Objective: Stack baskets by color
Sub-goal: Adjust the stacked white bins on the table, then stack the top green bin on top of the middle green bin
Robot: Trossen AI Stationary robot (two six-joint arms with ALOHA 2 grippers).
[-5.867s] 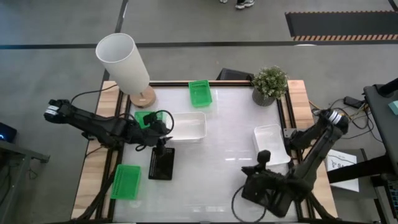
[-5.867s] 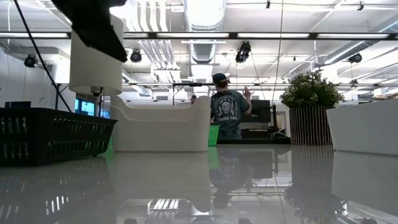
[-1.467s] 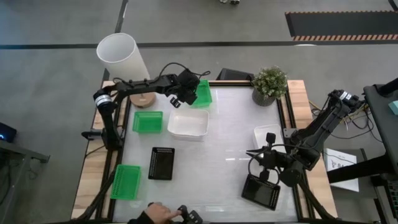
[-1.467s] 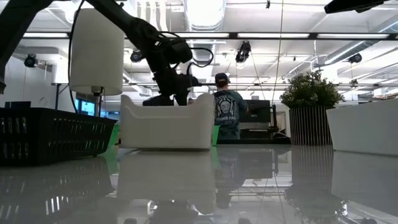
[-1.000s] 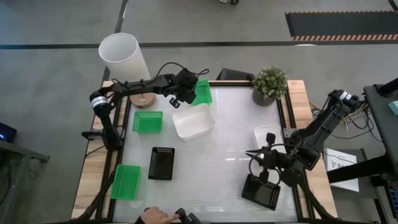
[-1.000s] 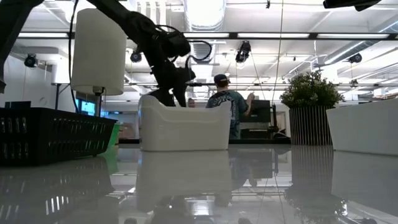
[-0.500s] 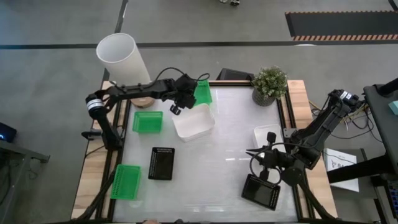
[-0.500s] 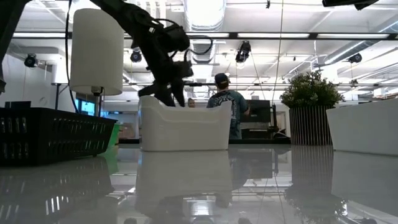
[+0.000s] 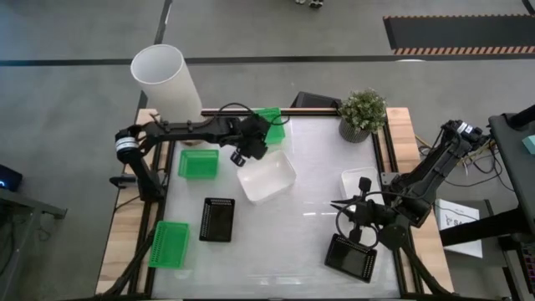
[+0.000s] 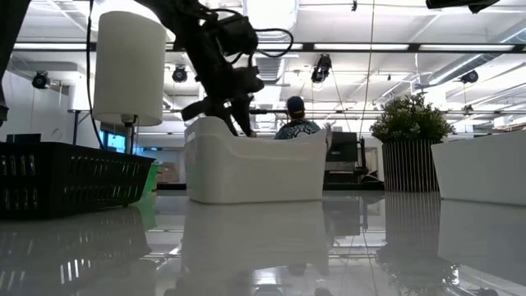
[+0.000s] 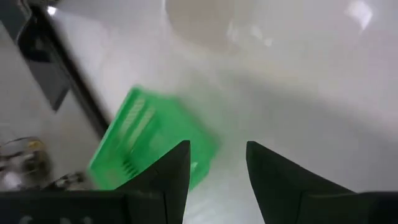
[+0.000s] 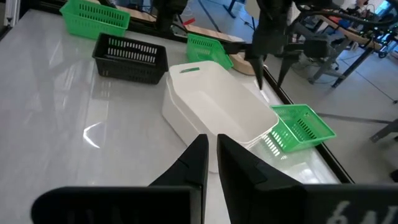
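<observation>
Left gripper [image 9: 248,149] hung over the far-left part of the table [image 9: 309,217], fingers parted, holding nothing, at the far rim of a white basket [image 9: 267,179] lying askew near the middle. Green basket [image 9: 269,123] sat at the far edge. Right gripper [image 9: 354,222] was near the right front, fingers nearly closed, empty, high above the table.

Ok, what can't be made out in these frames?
- High view: the black basket at the near right is partly hidden by the right arm above it; its contents cannot be told.
- Left wrist view: the green basket is blurred.
- Low view: the white basket shows only its side, the inside hidden.
- High view: the white basket by the right edge is partly hidden by the right arm.
</observation>
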